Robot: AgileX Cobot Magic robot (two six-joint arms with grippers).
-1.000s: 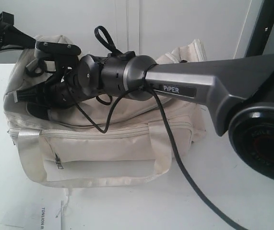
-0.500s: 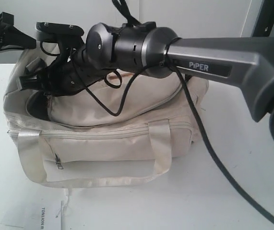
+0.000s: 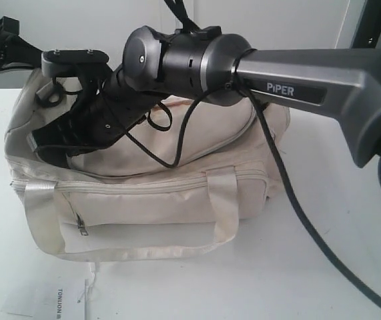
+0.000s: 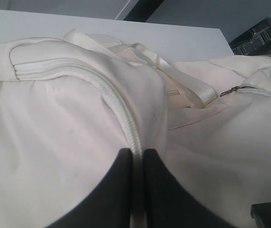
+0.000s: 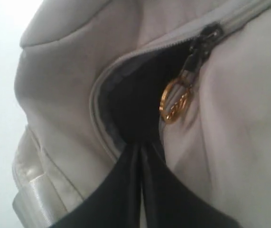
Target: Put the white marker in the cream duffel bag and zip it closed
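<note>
The cream duffel bag (image 3: 177,200) lies on the white table with its top zip open at the left end. My right gripper (image 3: 41,142) reaches across to that end. Its jaws are shut, with the tips (image 5: 140,145) at the dark opening (image 5: 135,95), just beside the gold charm (image 5: 174,105) that hangs from the zip slider (image 5: 206,38). My left gripper (image 4: 137,154) is shut on the bag's zip edge (image 4: 121,114) at the far left end (image 3: 40,61). The white marker is hidden.
The right arm's black cable (image 3: 290,200) hangs over the bag and trails across the table. A shiny handle (image 3: 223,207) and a zipped front pocket (image 3: 80,225) face the camera. A printed paper tag (image 3: 60,297) lies in front of the bag.
The right arm rose from low over the bag. Its wrist then tipped down, bringing the fingers back toward the open left end. The left gripper has not moved.
</note>
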